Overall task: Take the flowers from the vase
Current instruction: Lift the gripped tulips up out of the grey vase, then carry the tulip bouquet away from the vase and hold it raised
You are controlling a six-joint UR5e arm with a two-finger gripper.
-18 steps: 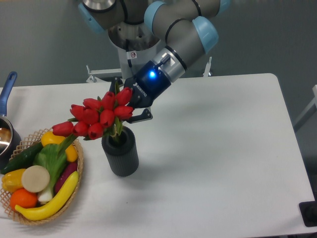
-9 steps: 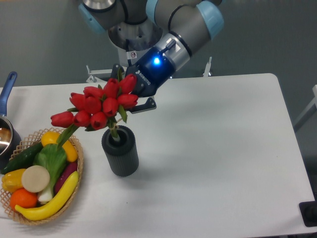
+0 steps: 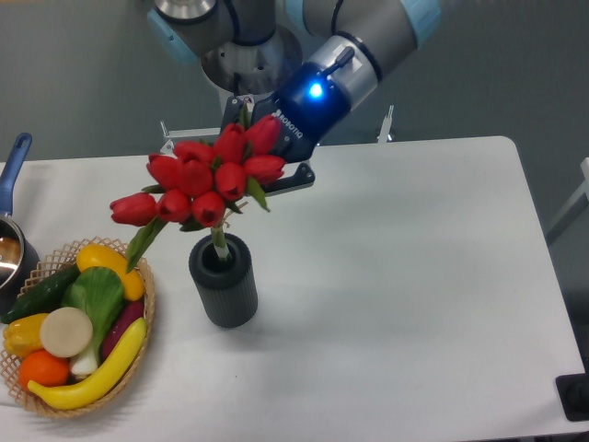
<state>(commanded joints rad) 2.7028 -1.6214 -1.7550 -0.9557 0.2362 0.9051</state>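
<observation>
Above vase [image 3: 223, 280], red tulip bunch [image 3: 207, 180] sits in front of jaws, hiding them; grip state cannot be told. Gripper [image 3: 276, 157] dark with blue light, tilted down-left. Pale stems reach down into vase mouth. Vase ribbed, dark grey, cylindrical. White surface [image 3: 414, 276] open to right and front. Wicker basket [image 3: 138, 318] of plastic vegetables at left, near vase; pot handle [image 3: 11, 166] at left edge.

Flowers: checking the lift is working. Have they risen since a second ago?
Yes. The flowers have moved up and right, away from the vase, which stayed put.
</observation>
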